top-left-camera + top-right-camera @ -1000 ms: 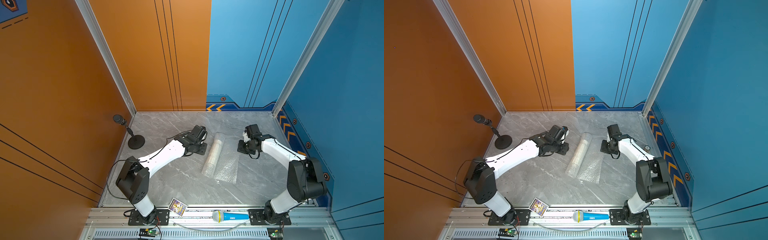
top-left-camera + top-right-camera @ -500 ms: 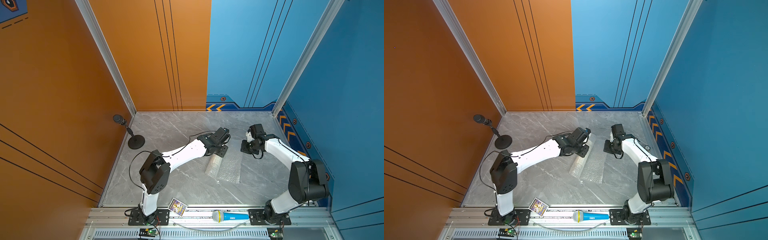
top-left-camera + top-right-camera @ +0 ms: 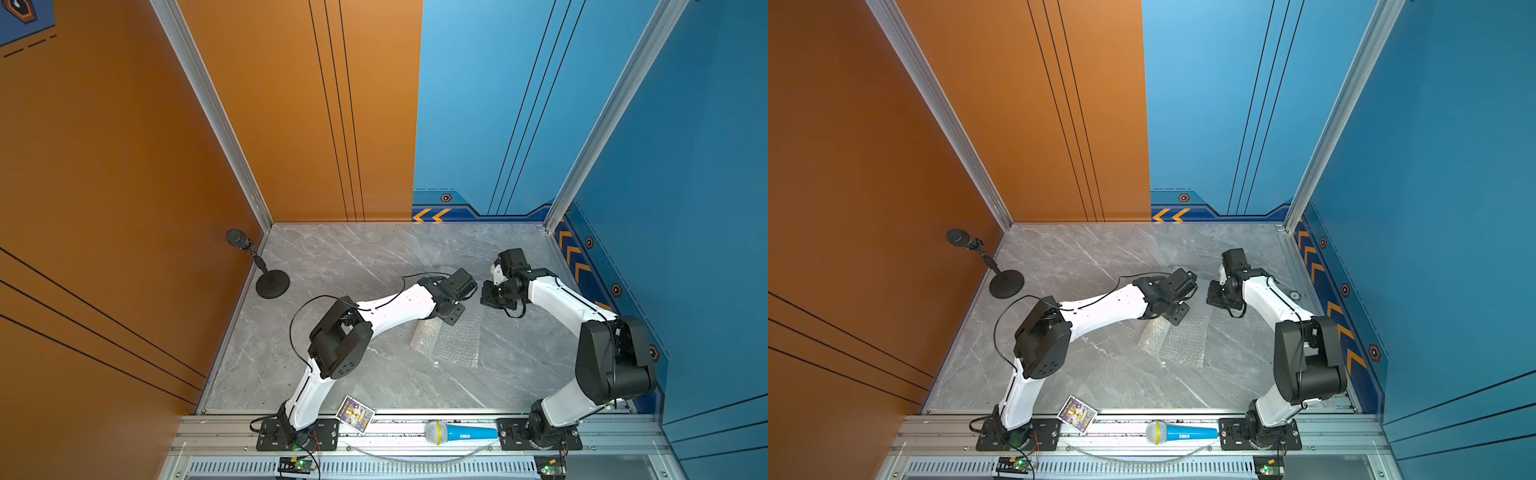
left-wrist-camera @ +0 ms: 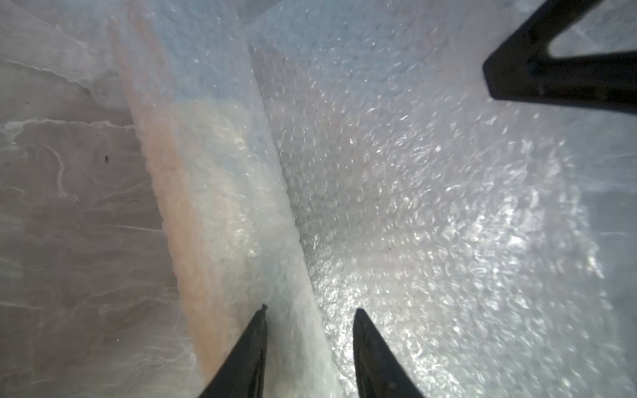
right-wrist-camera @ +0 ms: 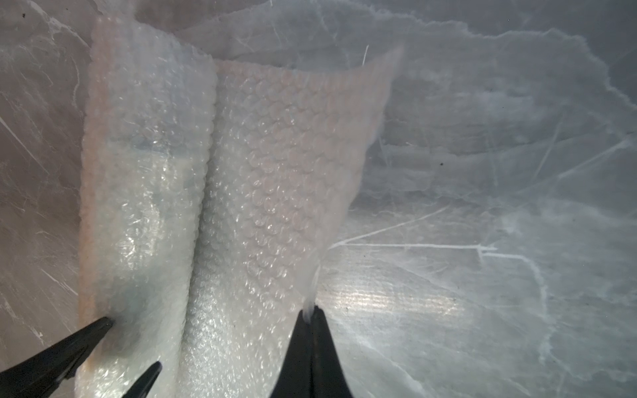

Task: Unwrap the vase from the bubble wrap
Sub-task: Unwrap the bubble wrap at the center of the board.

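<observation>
The bubble wrap [image 3: 455, 343] lies mid-table, part flat sheet, part whitish roll [image 3: 423, 334] [image 3: 1152, 334]. The vase is hidden inside that roll. My left gripper [image 4: 310, 308] is open at the roll's [image 4: 213, 193] middle, one finger over the roll and one at its seam with the flat sheet. In the right wrist view its fingers [image 5: 96, 330] rest on the roll [image 5: 141, 193]. My right gripper [image 5: 312, 308] is shut on the sheet's free edge, a thin fold pinched between its tips and lifted. In both top views it [image 3: 489, 300] [image 3: 1214, 298] stands just right of the left one [image 3: 451, 316].
A black microphone on a round stand [image 3: 271, 283] stands at the table's left edge. On the front rail lie a blue toy microphone [image 3: 461, 432] and a colourful card [image 3: 355, 413]. Orange and blue walls close in three sides.
My left arm has swung right, from beside the roll to over its middle. The right gripper has drawn the sheet's edge slightly rightward, and the roll lies further right.
</observation>
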Available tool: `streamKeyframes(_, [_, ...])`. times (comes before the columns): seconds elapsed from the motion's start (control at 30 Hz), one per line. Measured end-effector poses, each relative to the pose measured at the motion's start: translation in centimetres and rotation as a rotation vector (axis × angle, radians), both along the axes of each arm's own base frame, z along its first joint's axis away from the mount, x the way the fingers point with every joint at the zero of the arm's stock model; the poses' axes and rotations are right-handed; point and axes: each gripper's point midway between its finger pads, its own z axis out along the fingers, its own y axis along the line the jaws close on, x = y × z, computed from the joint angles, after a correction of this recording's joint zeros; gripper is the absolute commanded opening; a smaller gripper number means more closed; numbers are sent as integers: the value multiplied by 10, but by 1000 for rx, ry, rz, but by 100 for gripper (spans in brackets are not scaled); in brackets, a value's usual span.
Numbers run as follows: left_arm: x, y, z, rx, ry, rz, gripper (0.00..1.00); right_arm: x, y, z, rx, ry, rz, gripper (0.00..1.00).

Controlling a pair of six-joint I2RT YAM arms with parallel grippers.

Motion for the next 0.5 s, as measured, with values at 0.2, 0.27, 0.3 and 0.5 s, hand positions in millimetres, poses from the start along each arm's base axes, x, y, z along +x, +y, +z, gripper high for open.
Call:
streamKeyframes(0.2, [10,15,-1,62,-36,19,43,0,0,0,2,0,0,0])
streamKeyframes(0.27, [14,20,-1,73,-42,30,43,0,0,0,2,0,-1,0])
streamKeyframes(0.3, [17,24,-1,79,-44,39,43,0,0,0,2,0,-1,0])
streamKeyframes(0.5, [34,48,-7,103,-41,97,42,1,-4,0,5,1,-11,0])
